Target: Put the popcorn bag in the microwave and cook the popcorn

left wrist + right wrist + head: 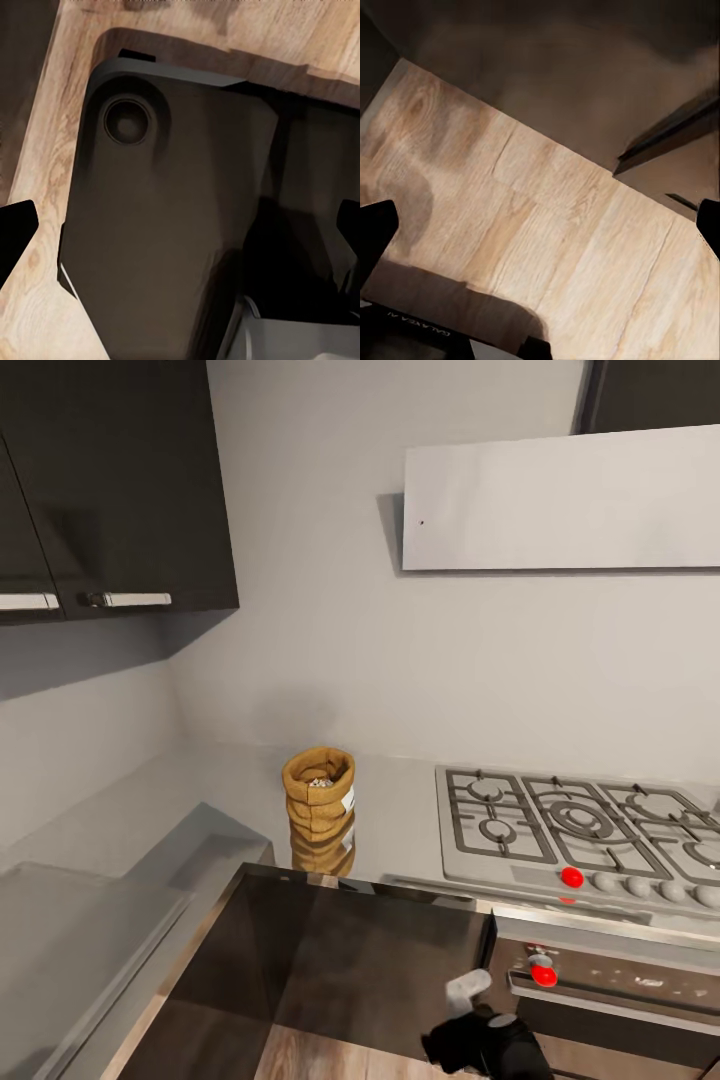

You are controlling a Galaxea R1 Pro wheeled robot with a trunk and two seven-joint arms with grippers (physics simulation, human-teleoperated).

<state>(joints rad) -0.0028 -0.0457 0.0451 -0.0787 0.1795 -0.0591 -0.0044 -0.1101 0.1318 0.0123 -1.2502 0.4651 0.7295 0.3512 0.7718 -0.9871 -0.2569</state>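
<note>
The popcorn bag [319, 809], a tan crumpled sack with a rolled rim, stands upright on the grey countertop [400, 815] to the left of the gas hob. Whitish popcorn [320, 783] kernels show in its open mouth. The microwave is out of view. Part of my right arm [487, 1040] hangs low in front of the counter, well below and to the right of the bag. My left gripper [180, 232] is open over the robot's dark base and the wood floor. Over bare floor, my right gripper [540, 225] is open and holds nothing.
The gas hob [590, 830] with its grates and a red knob lies right of the bag. A dark built-in oven [610, 990] sits below it. A white hood [560, 500] and dark upper cabinets [120, 480] hang above. The counter turns a corner at the left [80, 920].
</note>
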